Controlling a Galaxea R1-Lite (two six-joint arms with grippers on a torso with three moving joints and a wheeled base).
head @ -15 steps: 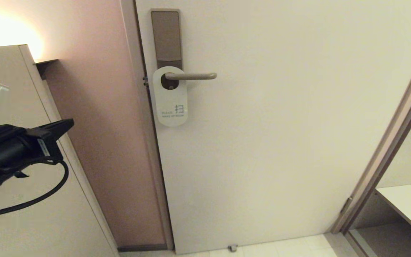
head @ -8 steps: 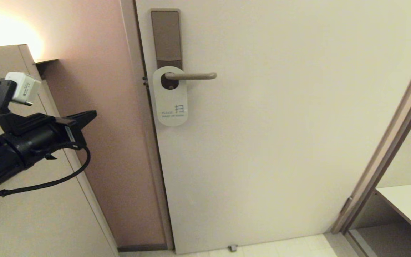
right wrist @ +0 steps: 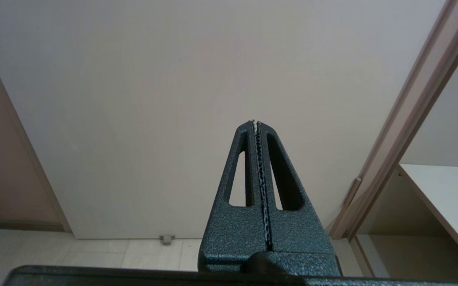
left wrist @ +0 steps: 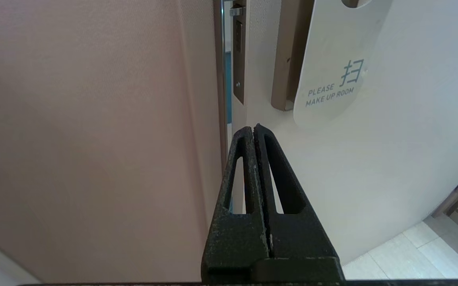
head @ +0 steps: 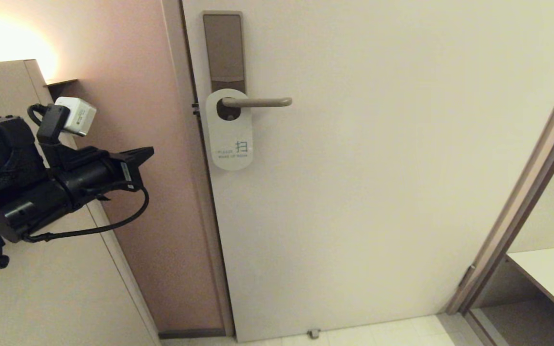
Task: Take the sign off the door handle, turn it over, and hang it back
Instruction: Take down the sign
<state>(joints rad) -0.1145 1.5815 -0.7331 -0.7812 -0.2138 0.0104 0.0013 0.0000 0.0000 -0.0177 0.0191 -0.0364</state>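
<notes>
At nine o'clock of sign (head: 229, 129): left gripper (head: 148, 153) pressed together, empty. Likely light, thin, bendable card; grip bottom edge.

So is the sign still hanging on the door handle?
Yes. The sign hangs on the door handle, which passes through its hole, white "MAKE UP ROOM" side out.

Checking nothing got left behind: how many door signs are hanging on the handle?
1. The sign hangs by its hole on the door handle, white "PLEASE MAKE UP ROOM" side out. None seems hidden behind it.
</notes>
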